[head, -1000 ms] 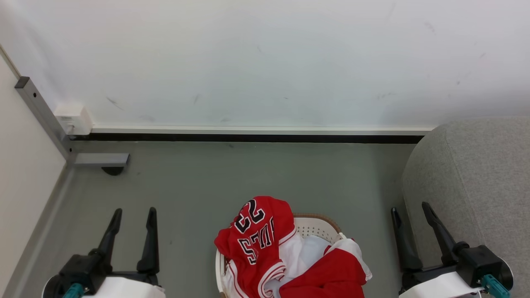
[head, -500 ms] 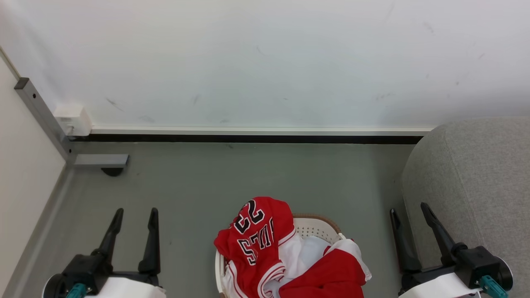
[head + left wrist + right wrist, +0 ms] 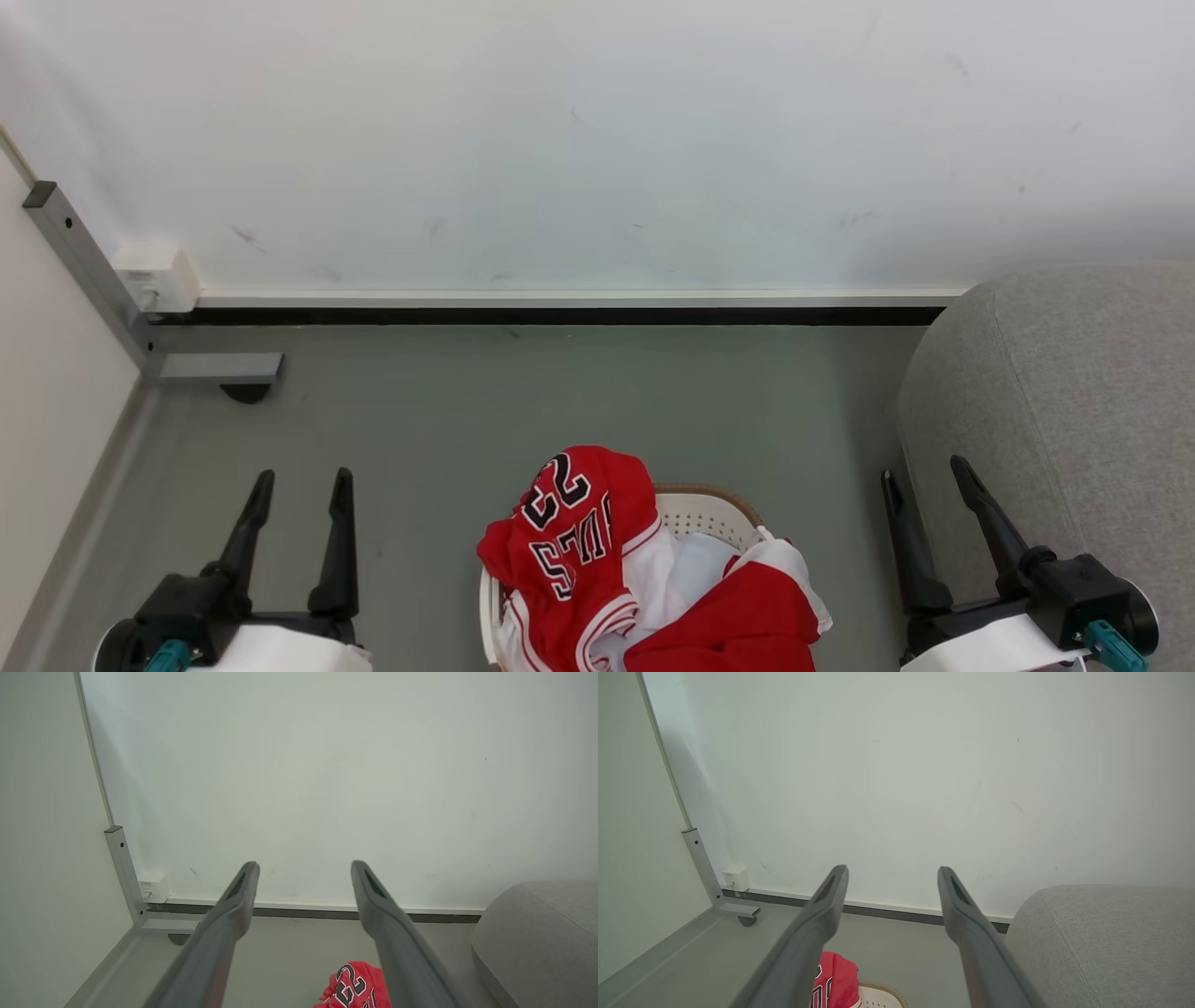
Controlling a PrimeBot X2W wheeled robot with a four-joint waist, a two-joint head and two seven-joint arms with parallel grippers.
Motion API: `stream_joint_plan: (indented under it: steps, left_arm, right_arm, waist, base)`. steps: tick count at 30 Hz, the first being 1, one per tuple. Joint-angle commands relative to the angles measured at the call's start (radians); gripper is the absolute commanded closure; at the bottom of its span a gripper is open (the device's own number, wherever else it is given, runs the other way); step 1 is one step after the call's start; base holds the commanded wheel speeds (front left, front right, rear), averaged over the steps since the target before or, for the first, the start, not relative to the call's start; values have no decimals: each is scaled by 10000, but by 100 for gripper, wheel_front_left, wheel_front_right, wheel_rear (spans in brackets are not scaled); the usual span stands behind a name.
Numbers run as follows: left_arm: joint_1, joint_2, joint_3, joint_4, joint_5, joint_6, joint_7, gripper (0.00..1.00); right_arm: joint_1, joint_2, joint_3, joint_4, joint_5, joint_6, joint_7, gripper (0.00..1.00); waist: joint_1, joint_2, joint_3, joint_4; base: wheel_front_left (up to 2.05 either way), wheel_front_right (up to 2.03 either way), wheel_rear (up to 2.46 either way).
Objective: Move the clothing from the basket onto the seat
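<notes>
One clothing heap (image 3: 597, 560) between left hand (image 3: 304, 476), right hand (image 3: 922, 469).

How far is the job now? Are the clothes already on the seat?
Done: nothing yet; the jersey and the red piece lie in the basket. In hand: nothing; the left pincer and the right pincer are open and empty. To do: both garments must go onto the grey seat.
</notes>
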Motion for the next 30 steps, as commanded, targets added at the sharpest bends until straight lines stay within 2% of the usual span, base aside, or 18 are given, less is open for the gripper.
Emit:
stream_joint_plan:
  steps: [1,8,17,23,30]
  left_arm:
    - [-27,28,2,-6,-86,14,-10,0]
    - [-168,56,-107,-161,-181,14,-10,0]
    - [-702,456,-397,-238,-419,12,-8,0]
    - [-1319,849,-830,-218,-689,13,-8,0]
    - [-2327,1596,-1782,356,-870,13,-9,0]
  right_arm:
    - [-69,-71,-27,-4,41,-21,-3,0]
    - [-179,-66,-157,-151,-111,-21,-2,0]
    - [-591,-63,-311,-507,-125,-21,0,0]
    - [-899,-60,-469,-860,-14,-21,0,0]
    - [-1207,-56,-797,-1297,192,-21,0,0]
  waist:
    - [-1,0,19,-33]
    - [-1,0,365,-299]
    - [-1,0,1302,-902]
    - [-1,0,2226,-1439]
    - [-1,0,3467,-1991]
  base:
    - [0,0,0]
    - [0,0,0]
    - [0,0,0]
    - [0,0,0]
    - [0,0,0]
